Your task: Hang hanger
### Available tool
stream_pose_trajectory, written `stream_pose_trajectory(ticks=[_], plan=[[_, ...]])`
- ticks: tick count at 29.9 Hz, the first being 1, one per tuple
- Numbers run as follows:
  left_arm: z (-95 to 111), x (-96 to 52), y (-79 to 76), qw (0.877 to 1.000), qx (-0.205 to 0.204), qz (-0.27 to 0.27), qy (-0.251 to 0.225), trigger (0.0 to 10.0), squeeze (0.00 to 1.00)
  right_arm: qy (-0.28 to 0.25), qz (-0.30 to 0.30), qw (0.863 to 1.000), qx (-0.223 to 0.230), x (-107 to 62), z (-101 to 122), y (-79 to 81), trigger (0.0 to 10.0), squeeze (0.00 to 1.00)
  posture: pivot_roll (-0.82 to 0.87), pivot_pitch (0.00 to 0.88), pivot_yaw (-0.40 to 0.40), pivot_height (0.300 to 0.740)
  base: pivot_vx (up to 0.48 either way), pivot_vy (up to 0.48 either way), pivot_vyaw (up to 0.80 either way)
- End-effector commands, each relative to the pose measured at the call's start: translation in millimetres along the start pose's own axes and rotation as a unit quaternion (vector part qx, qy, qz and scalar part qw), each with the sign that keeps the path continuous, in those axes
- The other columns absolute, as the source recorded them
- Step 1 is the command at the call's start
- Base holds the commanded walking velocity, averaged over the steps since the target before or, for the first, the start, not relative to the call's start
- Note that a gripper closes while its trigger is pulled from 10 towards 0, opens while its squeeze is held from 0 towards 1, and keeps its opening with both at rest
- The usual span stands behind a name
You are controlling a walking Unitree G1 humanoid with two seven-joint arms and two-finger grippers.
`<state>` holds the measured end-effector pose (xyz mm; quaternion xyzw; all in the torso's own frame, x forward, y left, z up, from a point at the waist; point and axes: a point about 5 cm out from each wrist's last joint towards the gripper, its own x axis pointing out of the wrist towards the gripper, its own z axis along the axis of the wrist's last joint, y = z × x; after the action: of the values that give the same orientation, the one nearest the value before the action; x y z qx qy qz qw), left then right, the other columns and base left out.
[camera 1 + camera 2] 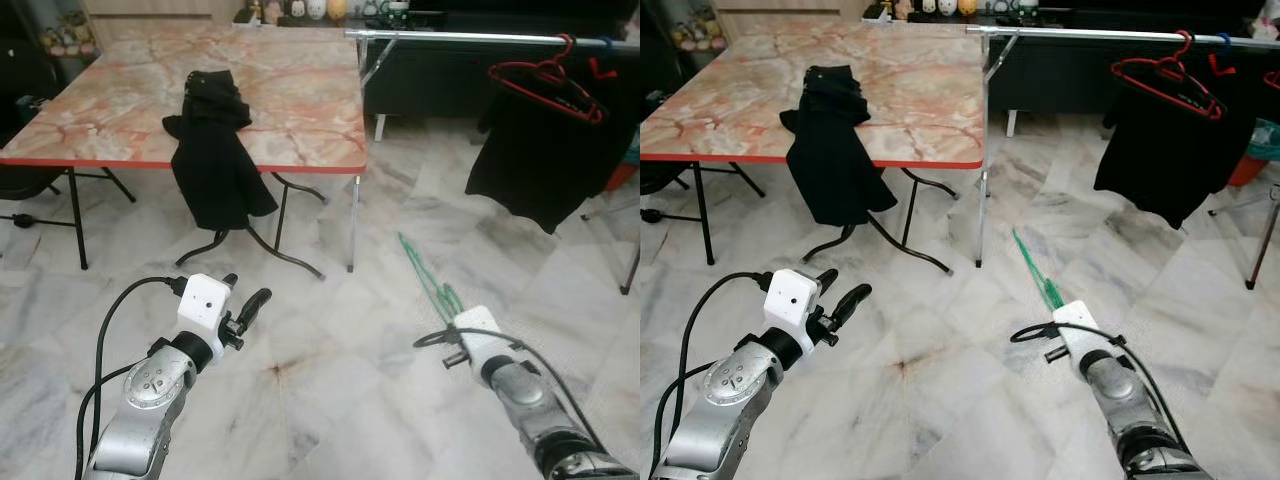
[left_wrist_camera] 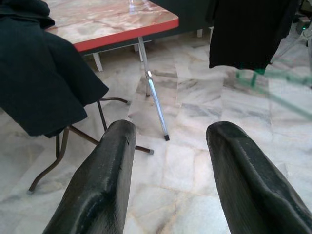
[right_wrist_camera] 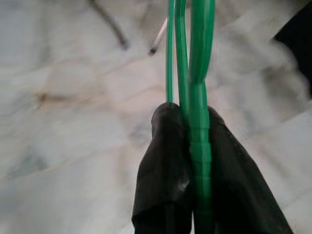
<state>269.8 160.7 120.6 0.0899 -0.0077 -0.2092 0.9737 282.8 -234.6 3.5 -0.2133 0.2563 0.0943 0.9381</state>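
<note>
The green hanger (image 3: pixel 200 73) was clamped in my right gripper (image 3: pixel 197 146), its jaws closed on the plastic so that the frame ran straight out ahead of them, long axis pointing away from me and up toward the clothes rail (image 1: pixel 470 37). The rail stood well ahead and above, crossing from the far corner of the marble tabletop (image 1: pixel 300 110) out to my right, so the hanger lay low and short of it, over the marble floor (image 1: pixel 330 380). On that rail, toward my right, a red hanger (image 1: pixel 545 80) already sat with a black shirt (image 1: pixel 540 170) hanging below. I judged the bare stretch of rail beside the tabletop as the likely spot, and my right arm the nearer one to it; the hanger would need lifting and its hook turning over the bar. My left gripper (image 1: pixel 245 305) carried nothing, jaws apart, hovering low before the black garment (image 1: pixel 210 150) draped over the tabletop's near edge.
</note>
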Motion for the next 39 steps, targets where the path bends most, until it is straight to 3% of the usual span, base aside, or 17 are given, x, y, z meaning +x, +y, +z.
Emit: stream_pose_trajectory(ticks=[1, 8, 14, 15, 17, 19, 20, 21, 22, 24, 28, 31, 32, 33, 36, 39], plan=[[-1, 1.2, -0.8, 1.000, 0.018, -0.009, 0.006, 10.0, 0.00, 0.006, 0.015, 1.000, 0.012, -1.9, -3, -3.8, 10.0, 0.00, 0.08, 0.083, -0.018, 0.740, 0.000, 0.000, 0.00], [-5, -4.8, 6.4, 0.996, 0.073, -0.036, 0.026, 10.0, 0.00, -0.022, 0.130, 0.990, -0.048, -2.4, 12, -5.0, 10.0, 0.00, 0.09, 0.085, -0.017, 0.740, 0.000, 0.000, 0.00], [-9, -11.5, 5.9, 0.989, 0.094, -0.107, 0.048, 10.0, 0.00, -0.039, 0.253, 0.964, -0.069, -8.8, 24, -10.1, 10.0, 0.00, 0.09, 0.084, -0.015, 0.740, 0.000, 0.000, 0.00], [-12, -13.5, 5.8, 0.984, 0.102, -0.131, 0.060, 10.0, 0.00, -0.035, 0.303, 0.949, -0.082, -13.2, 25, -11.9, 10.0, 0.00, 0.09, 0.082, -0.014, 0.740, 0.000, 0.000, 0.00], [-12, -13.9, 5.9, 0.983, 0.104, -0.137, 0.063, 10.0, 0.00, -0.034, 0.317, 0.944, -0.086, -14.6, 26, -12.4, 10.0, 0.00, 0.09, 0.081, -0.014, 0.740, 0.000, 0.000, 0.00], [-15, -15.1, 3.6, 0.978, 0.101, -0.168, 0.072, 10.0, 0.00, -0.041, 0.385, 0.919, -0.077, -21.6, 31, -14.3, 10.0, 0.00, 0.09, 0.078, -0.015, 0.740, 0.000, 0.000, 0.00], [-15, -15.1, 3.6, 0.978, 0.101, -0.168, 0.072, 10.0, 0.00, -0.041, 0.385, 0.919, -0.077, -21.6, 31, -14.3, 10.0, 0.00, 0.09, 0.078, -0.015, 0.740, 0.000, 0.000, 0.00], [-15, -16.6, -0.6, 0.973, 0.097, -0.195, 0.075, 10.0, 0.00, -0.042, 0.429, 0.899, -0.080, -27.0, 34, -14.6, 10.0, 0.00, 0.08, 0.077, -0.015, 0.740, 0.000, 0.000, 0.00], [-14, -17.9, -4.2, 0.970, 0.091, -0.214, 0.076, 10.0, 0.00, -0.041, 0.448, 0.889, -0.087, -29.7, 34, -15.2, 10.0, 0.00, 0.08, 0.078, -0.015, 0.740, 0.000, 0.000, 0.00], [-12, -18.7, -6.8, 0.967, 0.089, -0.228, 0.076, 10.0, 0.00, -0.040, 0.462, 0.881, -0.093, -31.7, 35, -15.7, 10.0, 0.00, 0.08, 0.078, -0.016, 0.740, 0.000, 0.000, 0.00], [4, -14.6, -15.6, 0.957, 0.061, -0.277, 0.055, 10.0, 0.00, -0.090, 0.528, 0.841, -0.079, -41.2, 55, -11.4, 10.0, 0.00, 0.10, 0.081, -0.025, 0.740, 0.000, 0.000, 0.00], [8, -14.8, -20.5, 0.949, 0.059, -0.304, 0.054, 10.0, 0.00, -0.108, 0.541, 0.831, -0.076, -43.1, 63, -7.3, 10.0, 0.00, 0.10, 0.081, -0.027, 0.740, 0.000, 0.000, 0.00], [10, -14.3, -24.2, 0.944, 0.058, -0.320, 0.054, 10.0, 0.00, -0.118, 0.551, 0.822, -0.077, -45.1, 68, -3.4, 10.0, 0.00, 0.10, 0.083, -0.027, 0.740, 0.000, 0.000, 0.00], [15, -11.9, -29.4, 0.937, 0.049, -0.343, 0.044, 10.0, 0.00, -0.124, 0.575, 0.804, -0.087, -48.9, 72, 3.1, 10.0, 0.00, 0.10, 0.082, -0.028, 0.740, 0.000, 0.000, 0.00], [24, -6.1, -33.9, 0.936, 0.026, -0.350, 0.022, 10.0, 0.00, -0.101, 0.580, 0.801, -0.110, -47.8, 66, 6.2, 10.0, 0.00, 0.09, 0.083, -0.030, 0.740, 0.000, 0.000, 0.00], [32, -4.9, -40.2, 0.928, 0.000, -0.372, 0.006, 10.0, 0.00, -0.061, 0.567, 0.811, -0.132, -42.9, 52, 4.4, 10.0, 0.00, 0.10, 0.083, -0.036, 0.740, 0.000, 0.000, 0.00]])
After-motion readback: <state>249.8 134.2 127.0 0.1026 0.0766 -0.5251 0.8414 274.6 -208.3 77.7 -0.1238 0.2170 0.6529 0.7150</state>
